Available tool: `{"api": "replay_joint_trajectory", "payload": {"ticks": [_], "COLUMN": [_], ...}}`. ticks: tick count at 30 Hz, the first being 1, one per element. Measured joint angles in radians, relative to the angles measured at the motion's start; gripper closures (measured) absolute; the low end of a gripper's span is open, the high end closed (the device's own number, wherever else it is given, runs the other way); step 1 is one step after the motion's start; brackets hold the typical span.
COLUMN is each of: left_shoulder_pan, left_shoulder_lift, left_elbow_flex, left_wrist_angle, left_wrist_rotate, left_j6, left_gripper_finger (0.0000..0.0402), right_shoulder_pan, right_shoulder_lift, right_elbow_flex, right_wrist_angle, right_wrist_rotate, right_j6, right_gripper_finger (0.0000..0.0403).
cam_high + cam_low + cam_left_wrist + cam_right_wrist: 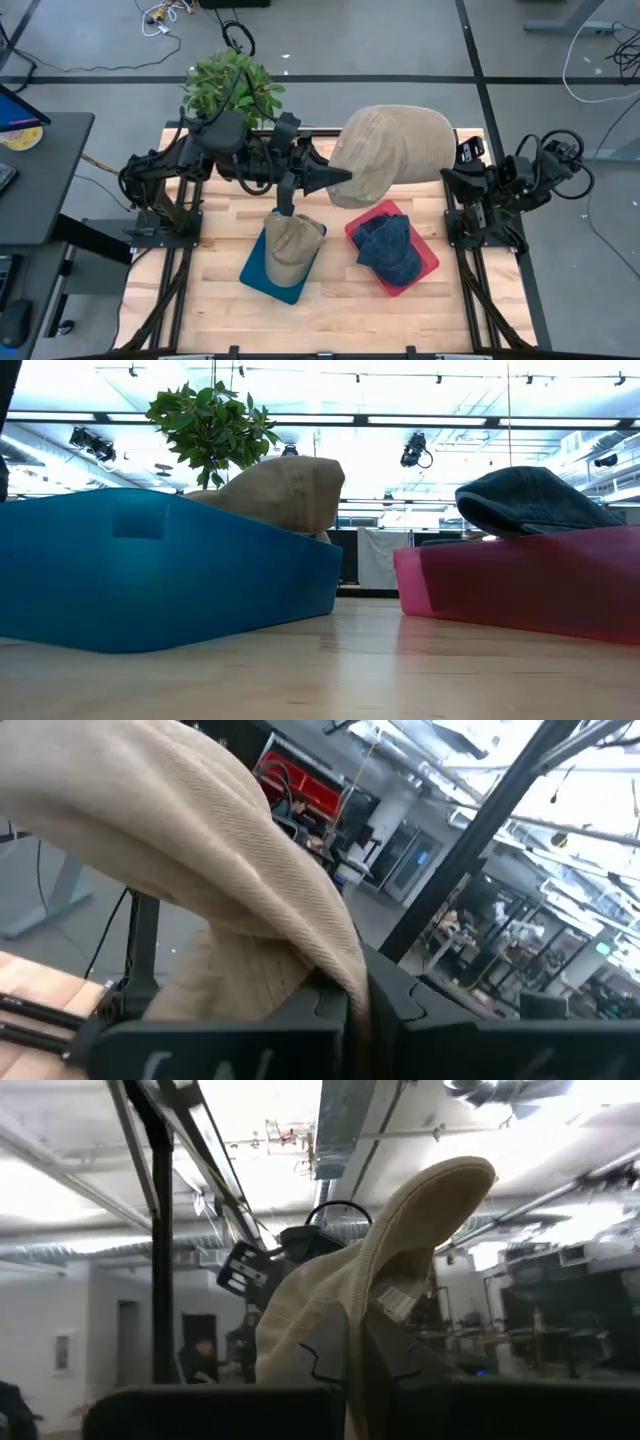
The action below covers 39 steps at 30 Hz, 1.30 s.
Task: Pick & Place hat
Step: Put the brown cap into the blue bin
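A large tan hat [395, 150] hangs in the air above the table's far middle, held between both grippers. My left gripper [345, 178] is shut on its left edge and my right gripper [447, 172] is shut on its right edge. A second tan hat [290, 245] rests in a blue tray [258, 277]. A dark denim hat [390, 250] rests in a red tray [425, 262]. The low view shows the blue tray [150, 570], the red tray [520, 585], the hat in each and the potted plant behind the blue tray; no gripper appears there. My left gripper pinches the lifted tan hat's left edge [330, 955] between its two fingers, coming level from the table's left. The cloth folds over the fingers. The hat is clear of the table. My right gripper pinches the hat's opposite rim [375, 1285] between its fingers, coming tilted upward from the table's right; the rim stands up above them, with an inner label [398, 1302] showing.
A potted plant [232, 85] stands at the table's far left edge, behind the left arm. Bare wood [330, 320] lies along the near edge in front of both trays. A dark desk [40, 170] stands left of the table.
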Motion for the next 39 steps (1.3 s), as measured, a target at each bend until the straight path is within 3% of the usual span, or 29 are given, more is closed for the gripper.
{"api": "replay_joint_trajectory", "payload": {"ticks": [4, 6, 14, 19, 24, 31, 39], "left_shoulder_pan": [0.009, 0.013, 0.054, 0.064, 0.062, 0.054, 0.055], "left_shoulder_lift": [0.0, 0.0, -0.005, -0.009, -0.008, -0.008, -0.007], "left_elbow_flex": [0.0, 0.0, 0.0, 0.001, 0.001, 0.001, 0.001], "left_wrist_angle": [-0.04, -0.061, -0.192, -0.327, -0.445, -0.614, -0.846], "left_wrist_rotate": [0.051, 0.075, 0.186, 0.287, 0.383, 0.522, 0.541], "left_j6": [-0.019, -0.025, 0.014, 0.086, 0.183, 0.296, 0.504], "left_gripper_finger": [0.0395, 0.0395, 0.0397, 0.0398, 0.0398, 0.0398, 0.0399], "right_shoulder_pan": [0.0, 0.0, 0.0, 0.0, 0.0, 0.0, 0.0], "right_shoulder_lift": [-0.001, -0.002, -0.023, -0.035, -0.037, -0.037, -0.03], "right_elbow_flex": [0.0, 0.0, 0.0, 0.0, 0.0, 0.0, 0.0], "right_wrist_angle": [-0.014, -0.03, -0.189, -0.287, -0.362, -0.498, -0.629], "right_wrist_rotate": [-0.081, -0.127, -0.131, -0.135, -0.135, -0.089, -0.025], "right_j6": [0.108, 0.135, 0.314, 0.388, 0.415, 0.463, 0.567], "right_gripper_finger": [0.0369, 0.0334, 0.0161, 0.0095, 0.0075, 0.0081, 0.0091]}}
